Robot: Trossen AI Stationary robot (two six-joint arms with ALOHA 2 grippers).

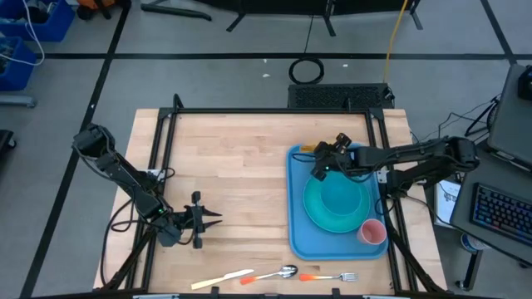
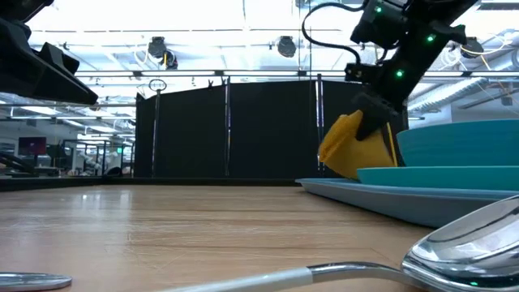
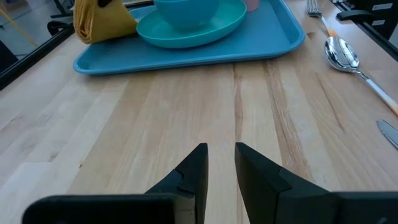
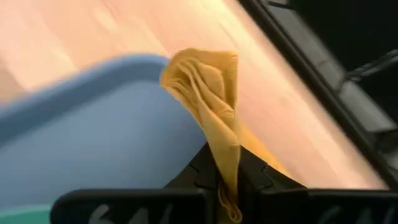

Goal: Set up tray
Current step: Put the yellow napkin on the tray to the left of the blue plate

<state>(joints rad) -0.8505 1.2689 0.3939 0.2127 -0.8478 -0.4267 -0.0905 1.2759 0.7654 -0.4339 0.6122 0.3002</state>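
Observation:
The bright-blue tray (image 1: pixel 298 237) lies flat on the right half of the wooden table. On it are a turquoise plate (image 1: pixel 316 212) with a turquoise bowl (image 1: pixel 341 195) and a pink cup (image 1: pixel 371 232). My right gripper (image 1: pixel 320 166) hovers over the tray's far left corner, shut on a yellow-orange folded napkin (image 1: pixel 309 150). In the low view the napkin (image 2: pixel 350 146) hangs below that gripper (image 2: pixel 377 109), just above or on the tray (image 2: pixel 389 195). My left gripper (image 1: pixel 209 218) waits low over the table's left near part, narrowly open (image 3: pixel 221 160), touching nothing. My right gripper (image 4: pixel 224 158) pinches the napkin's bunched folds (image 4: pixel 225 140) between its two fingers, several layers together. The fingers come from above, slanting down from the table's right side. The napkin hangs crumpled beyond the fingers over the tray's corner (image 4: pixel 93 124). Whether its lower end touches the tray, I cannot tell.
A knife (image 1: pixel 223 279), a spoon (image 1: pixel 274 273) and a fork (image 1: pixel 332 276) lie in a row along the table's near edge. Bare wood (image 1: pixel 241 166) stretches between the left gripper and the tray. A black metal frame (image 1: pixel 274 110) runs along the table's far and side edges.

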